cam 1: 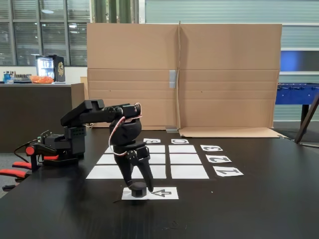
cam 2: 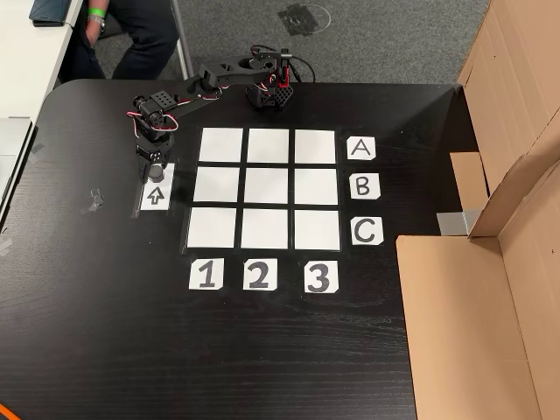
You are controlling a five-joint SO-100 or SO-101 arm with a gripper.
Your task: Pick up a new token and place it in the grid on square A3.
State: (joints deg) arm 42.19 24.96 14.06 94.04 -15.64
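A small black token [cam 1: 138,190] sits on the white arrow-marked strip [cam 1: 162,193], just in front of the grid [cam 1: 189,172]. My gripper [cam 1: 139,186] points down over it, open, with one finger on each side and close to it. Seen from above in the other view, most of the token [cam 2: 157,173] shows between the gripper's fingers at the strip's top end, left of the grid [cam 2: 267,229]. Square A3 [cam 2: 315,146] is the grid's top right cell there, beside the label A [cam 2: 361,148] and in line with the 3 [cam 2: 319,276]; it is bare.
The arm's base [cam 2: 271,90] stands at the table's top edge in the other view. Cardboard sheets [cam 2: 490,262] rise along the right side, forming the wall [cam 1: 184,74] behind the grid in the fixed view. A seated person's legs [cam 2: 131,35] are beyond the table. All nine cells are bare.
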